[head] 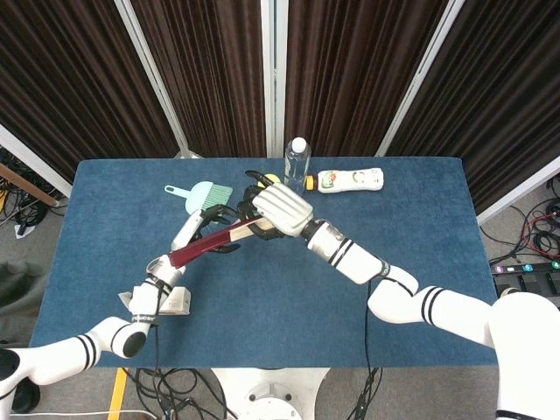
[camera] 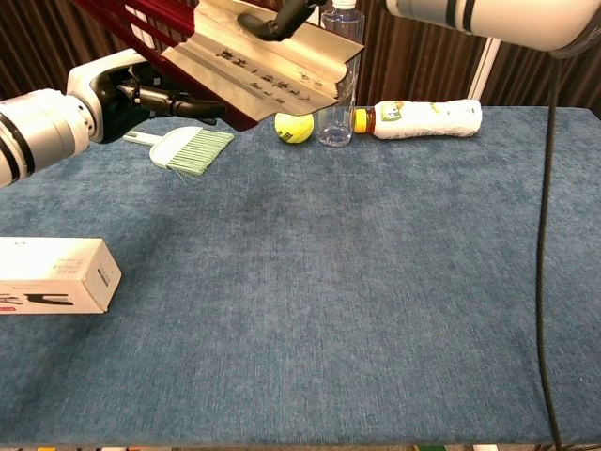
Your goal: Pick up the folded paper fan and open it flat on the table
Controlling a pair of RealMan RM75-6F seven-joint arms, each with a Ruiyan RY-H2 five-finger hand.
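The paper fan (head: 214,245) hangs in the air above the worktop's (camera: 376,282) far left part, partly spread. The right hand (head: 280,210) grips its pale leaf end from the right. The left hand (camera: 117,94) meets the dark red ribs, fingers (camera: 188,108) reaching along them; whether they pinch a rib I cannot tell.

A robot test lab or studio. A table (head: 420,236) covered in blue cloth stands before dark pleated curtains (head: 210,70) hung between white frame poles (head: 153,74), with loose cables (head: 166,385) and a power strip (head: 525,269) on the grey floor.
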